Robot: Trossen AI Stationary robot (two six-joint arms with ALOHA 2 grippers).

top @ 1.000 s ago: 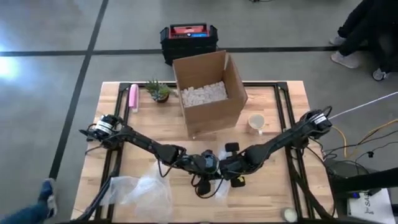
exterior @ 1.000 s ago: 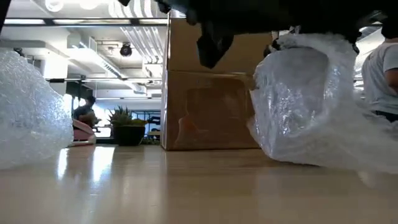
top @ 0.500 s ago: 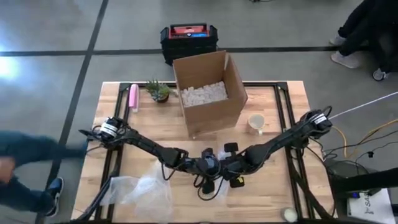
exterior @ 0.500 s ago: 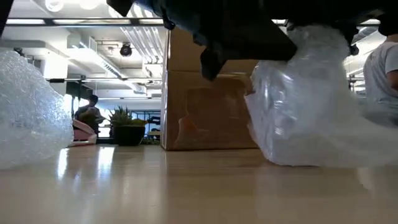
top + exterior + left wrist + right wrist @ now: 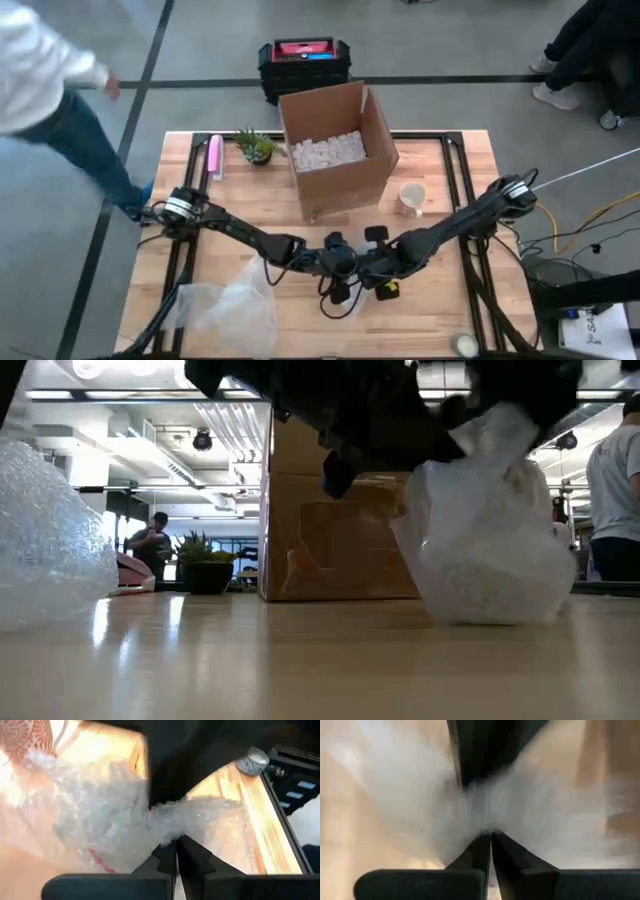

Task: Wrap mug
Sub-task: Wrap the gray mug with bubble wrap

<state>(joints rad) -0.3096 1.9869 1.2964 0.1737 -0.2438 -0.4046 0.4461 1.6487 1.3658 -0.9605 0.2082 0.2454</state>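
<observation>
A bundle of clear bubble wrap (image 5: 490, 530) stands on the table's near middle (image 5: 346, 298). Both arms meet over its top. My left gripper (image 5: 176, 845) and my right gripper (image 5: 491, 837) are each shut on the wrap, tip to tip (image 5: 350, 270). A red-patterned thing (image 5: 27, 735) beyond the wrap in the left wrist view is a mug. This cream mug (image 5: 412, 197) stands upright on its base, right of the cardboard box (image 5: 335, 150). My left gripper pinches a gathered wad of bubble wrap (image 5: 167, 826) between its two fingers, at the bundle's top. Several crumpled layers are bunched there. The bundle hangs below and its bottom (image 5: 490, 615) rests on the table. My right gripper pinches the same gathered top (image 5: 485, 822) between its two fingers, coming from the opposite side to the left gripper's dark finger (image 5: 480, 750). The wrap spreads out below the fingers.
A loose heap of bubble wrap (image 5: 230, 305) lies at the near left. The open box holds white packing fill. A small plant (image 5: 256, 146) and a pink thing (image 5: 213, 155) stand at the far left. A person (image 5: 50, 90) walks past the table's left side.
Both grippers have stayed shut on the wrap and shifted slightly toward the table's right edge. The bundle's loose skirt, which spread out to the right in the low view, has been drawn in, so the bundle is now narrower and more compact. A person has walked along the left side.
</observation>
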